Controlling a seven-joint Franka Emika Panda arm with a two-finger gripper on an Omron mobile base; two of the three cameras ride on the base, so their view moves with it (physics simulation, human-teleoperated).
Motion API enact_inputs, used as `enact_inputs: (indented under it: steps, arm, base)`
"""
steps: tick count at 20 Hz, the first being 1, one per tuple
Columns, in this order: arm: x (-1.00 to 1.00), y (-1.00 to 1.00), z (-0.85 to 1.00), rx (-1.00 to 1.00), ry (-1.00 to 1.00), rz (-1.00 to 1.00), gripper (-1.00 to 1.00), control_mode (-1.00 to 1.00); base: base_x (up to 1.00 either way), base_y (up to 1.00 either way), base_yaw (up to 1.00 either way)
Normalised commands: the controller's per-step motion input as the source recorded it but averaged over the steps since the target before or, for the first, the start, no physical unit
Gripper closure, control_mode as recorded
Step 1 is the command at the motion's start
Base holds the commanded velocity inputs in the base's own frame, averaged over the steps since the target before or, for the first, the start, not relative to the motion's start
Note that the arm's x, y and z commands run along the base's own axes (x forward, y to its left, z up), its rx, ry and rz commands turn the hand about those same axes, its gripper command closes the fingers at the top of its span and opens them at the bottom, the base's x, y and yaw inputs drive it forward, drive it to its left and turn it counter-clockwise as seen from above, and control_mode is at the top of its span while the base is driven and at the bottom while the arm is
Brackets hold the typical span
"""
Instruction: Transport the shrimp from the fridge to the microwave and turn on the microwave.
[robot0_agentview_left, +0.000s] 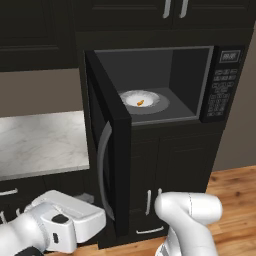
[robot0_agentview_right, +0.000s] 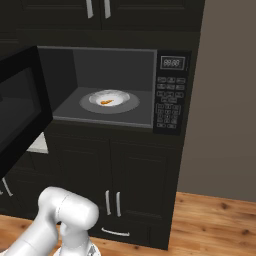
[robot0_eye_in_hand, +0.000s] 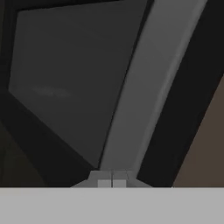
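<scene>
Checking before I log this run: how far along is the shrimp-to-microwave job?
Done: the shrimp lies on the white plate inside the microwave.

In hand: the hand, shut and empty, is at the silver handle of the microwave door, which stands wide open.

Left: swing the door closed, then press a start button on the keypad.

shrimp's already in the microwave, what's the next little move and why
Probably push the open black microwave door shut: the tiny orange shrimp already lies on the white round plate, and the shut gripper sits right at the door's curved silver handle.
</scene>
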Motion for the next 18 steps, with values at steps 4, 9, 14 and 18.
enact_inputs:
  steps: [4,9,14,18]
  arm:
    - [0.29,0.09,-0.23,-0.09,0.00,-0.10,1.00,-1.00]
    - [0.28,0.04,-0.25,-0.08,0.00,-0.09,1.00,-1.00]
    - [0.28,0.00,-0.16,-0.06,-0.01,-0.03,1.00,-1.00]
    - [0.31,0.00,-0.06,-0.06,0.00,0.00,1.00,-1.00]
  base:
    - [0.00,0.00,0.00]
    - [0.00,0.00,0.00]
    - [0.00,0.00,0.00]
    - [0.00,0.00,0.00]
